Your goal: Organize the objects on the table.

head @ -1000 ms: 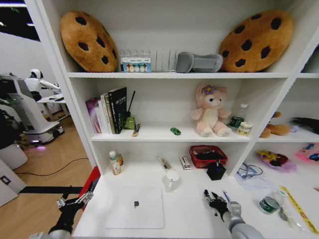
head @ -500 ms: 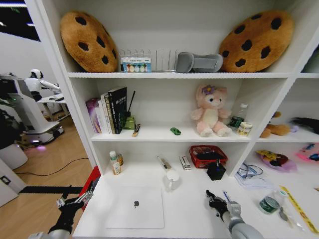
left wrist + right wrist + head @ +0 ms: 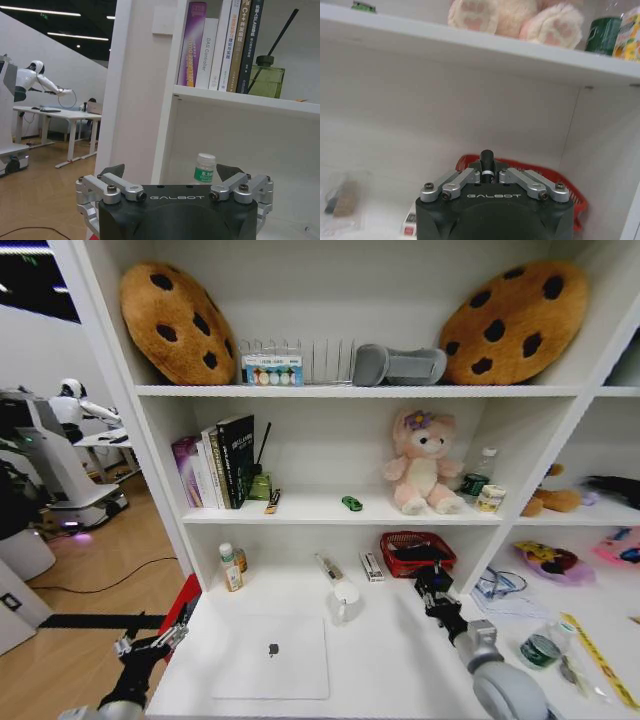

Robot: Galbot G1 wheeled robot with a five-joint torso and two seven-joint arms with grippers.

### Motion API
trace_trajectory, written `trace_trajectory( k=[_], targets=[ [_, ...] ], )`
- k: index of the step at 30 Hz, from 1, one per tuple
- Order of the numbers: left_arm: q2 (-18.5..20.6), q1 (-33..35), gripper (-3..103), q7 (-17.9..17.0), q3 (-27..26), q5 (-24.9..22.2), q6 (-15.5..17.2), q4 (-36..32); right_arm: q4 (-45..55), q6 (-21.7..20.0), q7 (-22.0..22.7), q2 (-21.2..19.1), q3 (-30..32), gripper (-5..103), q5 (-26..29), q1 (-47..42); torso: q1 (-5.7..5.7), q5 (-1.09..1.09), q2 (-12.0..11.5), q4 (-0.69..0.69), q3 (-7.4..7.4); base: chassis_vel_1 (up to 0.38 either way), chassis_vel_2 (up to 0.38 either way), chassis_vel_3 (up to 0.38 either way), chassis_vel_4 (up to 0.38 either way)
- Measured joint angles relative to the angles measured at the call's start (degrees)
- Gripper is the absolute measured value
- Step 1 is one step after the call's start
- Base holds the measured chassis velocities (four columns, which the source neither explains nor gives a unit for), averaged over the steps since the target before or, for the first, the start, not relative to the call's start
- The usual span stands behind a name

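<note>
**Currently: marker held up before the red basket**

Across the white table, a closed silver laptop is laid flat near the front edge. Behind it, a red basket with dark contents is set against the shelf wall. The right gripper is clenched on a black marker, raised just before the basket. The left gripper is spread wide beside the table's left end.

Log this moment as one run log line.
right gripper: jaws shut on black marker, raised near red basket | left gripper: open, idle at desk edge
</note>
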Motion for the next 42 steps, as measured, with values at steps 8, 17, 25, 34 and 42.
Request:
trace_trajectory(
  k=[8,17,25,34,42],
  targets=[
    [-0.38,0.3,100,0.02,0.05,0.48,0.12,-0.7,-3.88,2.3,0.12,-2.15,0.55,12,1.79,6.75,0.0,0.0,0.0,0.0,0.0,0.0,0.0,0.0,0.0],
    [-1.03,0.5,100,-0.16,0.12,1.08,0.33,-1.09,-12.6,3.85,-0.23,-3.79,-3.98,12,2.94,15.84,0.0,0.0,0.0,0.01,0.0,0.0,0.0,0.0,0.0],
    [-1.55,0.51,100,-0.62,0.13,1.51,0.75,-1.28,-22.04,6.8,-1.33,-4.08,-9.65,12,2.47,23.15,0.0,-0.01,0.0,0.01,0.0,0.0,0.0,0.0,0.0],
    [-2.04,0.34,100,-1.07,0.26,1.91,1.26,-1.51,-28.51,10.21,-2.45,-3.13,-11.82,12,1.81,24.78,-0.01,0.0,0.0,-0.01,0.0,0.0,0.0,0.0,0.0],
    [-2.34,-0.25,100,-1.93,0.62,2.0,2.27,-2.51,-31.11,10.78,-2.1,-1.72,-14.53,12,1.5,28.75,-0.01,-0.01,0.01,0.01,0.0,0.0,0.0,0.0,0.0]
  ],
)
